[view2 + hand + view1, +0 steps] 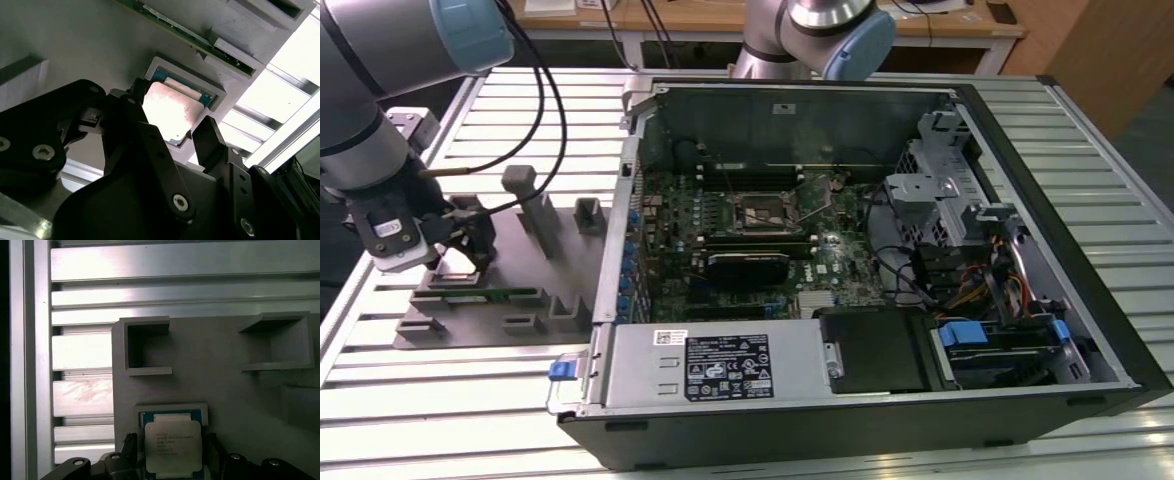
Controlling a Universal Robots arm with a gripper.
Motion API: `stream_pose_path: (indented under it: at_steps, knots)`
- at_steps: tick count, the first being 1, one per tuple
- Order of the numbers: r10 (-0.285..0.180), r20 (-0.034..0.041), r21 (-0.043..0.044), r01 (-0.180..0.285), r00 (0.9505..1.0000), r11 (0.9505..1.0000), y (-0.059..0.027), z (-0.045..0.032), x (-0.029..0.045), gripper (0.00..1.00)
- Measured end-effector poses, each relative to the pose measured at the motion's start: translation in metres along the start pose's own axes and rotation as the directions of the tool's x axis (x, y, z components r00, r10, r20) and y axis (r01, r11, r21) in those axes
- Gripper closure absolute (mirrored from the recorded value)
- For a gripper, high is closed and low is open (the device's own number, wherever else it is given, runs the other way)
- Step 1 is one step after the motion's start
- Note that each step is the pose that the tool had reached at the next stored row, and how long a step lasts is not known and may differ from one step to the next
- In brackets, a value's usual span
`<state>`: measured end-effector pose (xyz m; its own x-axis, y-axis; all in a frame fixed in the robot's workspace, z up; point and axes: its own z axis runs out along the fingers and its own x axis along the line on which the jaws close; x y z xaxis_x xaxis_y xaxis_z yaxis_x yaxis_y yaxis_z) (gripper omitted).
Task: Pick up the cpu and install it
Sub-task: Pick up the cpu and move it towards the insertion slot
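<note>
Two fingers [207, 140] apart, one either side of the cpu [173, 447] in its gray pocket [172, 408].

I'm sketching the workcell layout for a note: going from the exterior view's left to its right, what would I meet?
gripper → tall gray post on the fixture plate → motherboard socket → blue drive latch
</note>
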<state>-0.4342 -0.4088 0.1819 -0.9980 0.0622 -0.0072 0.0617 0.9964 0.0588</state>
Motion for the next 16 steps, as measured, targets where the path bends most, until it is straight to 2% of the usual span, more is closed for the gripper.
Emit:
stream_pose_path:
  at_steps: [6,16]
  knots:
    - [-0.016,-0.0009,-0.0003,0.016,0.9999,0.9999,0.0001,0.0001,0.0001,0.35]
    - [-0.017,-0.0009,-0.0008,0.017,0.9999,0.9999,0.0002,-0.0015,0.0001,0.35]
